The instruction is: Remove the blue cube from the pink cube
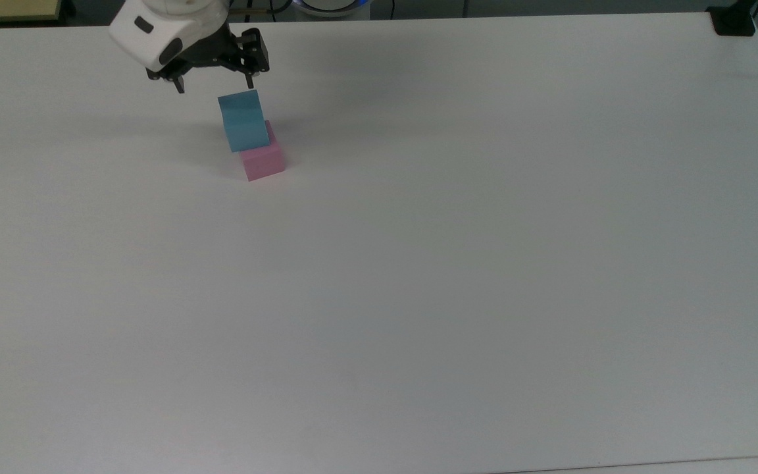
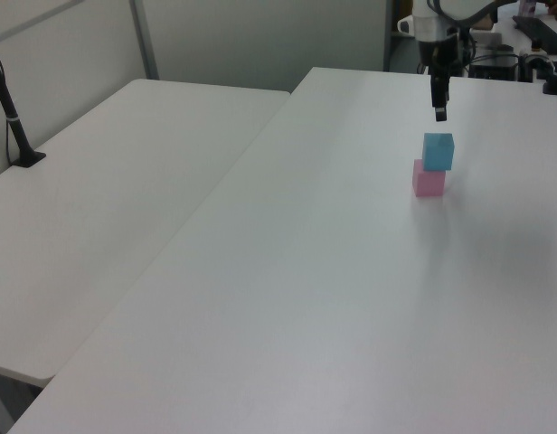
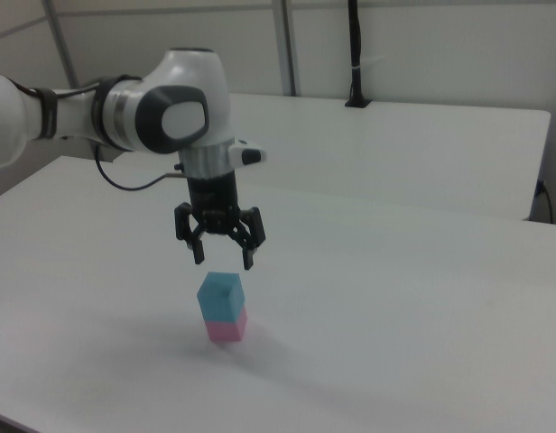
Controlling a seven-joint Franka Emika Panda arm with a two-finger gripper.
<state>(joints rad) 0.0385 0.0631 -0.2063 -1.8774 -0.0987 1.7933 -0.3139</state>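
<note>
**Blue cube on the pink one, gripper spread above it**

I have the gripper [image 3: 220, 256] hanging over the stack with its fingers spread wide and nothing between them. The blue cube [image 3: 218, 298] sits on the pink cube [image 3: 227, 328], near the far edge of the worktop [image 1: 458, 276] in the top view and toward the top view's left corner. The blue one is not square on its base: in the left view it overhangs toward the left view's right, and in the top view it looks turned a little against the pink cube beneath.

I judge both cubes to be light, matte and probably foam-like, so they should give slightly under the pads and not slip much. Being light, the blue cube [image 2: 438, 151] could be knocked off or drag the pink cube [image 2: 428, 181] along if a finger clips an edge.

I would take it on two opposite side faces, around mid-height, with the fingers lined up to its turned faces and kept above the pink cube's top.
</note>
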